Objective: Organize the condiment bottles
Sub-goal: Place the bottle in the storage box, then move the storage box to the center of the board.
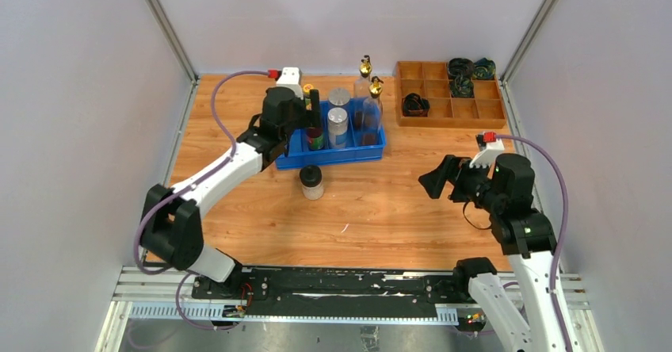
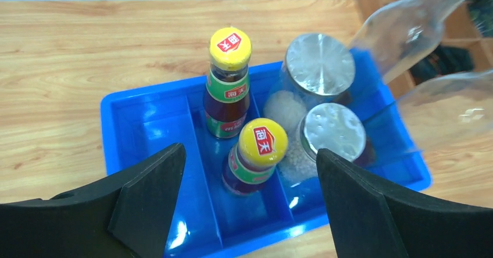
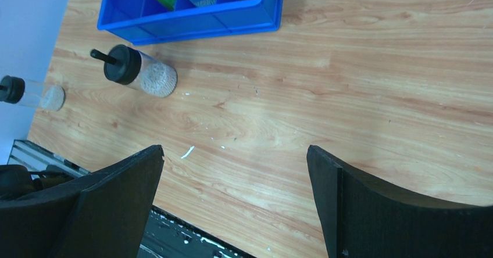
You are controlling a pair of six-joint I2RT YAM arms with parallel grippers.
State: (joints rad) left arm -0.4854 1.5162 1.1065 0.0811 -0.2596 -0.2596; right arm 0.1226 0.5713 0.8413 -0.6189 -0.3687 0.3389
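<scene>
Pale grey walls (image 1: pixel 71 90) enclose a light wooden table (image 1: pixel 396 217) (evenly lit), with metal posts (image 1: pixel 165 25) at the back corners.

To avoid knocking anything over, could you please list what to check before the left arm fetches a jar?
1. Left fingers open, holding nothing: ok.
2. Sauce bottles both in one blue bin compartment: ok.
3. Its leftmost compartment free: ok.
4. Black-capped jar upright before the bin: ok.
5. Second jar within the left arm's reach: cannot tell.
6. Right fingers open, away from the bin: ok.
</scene>
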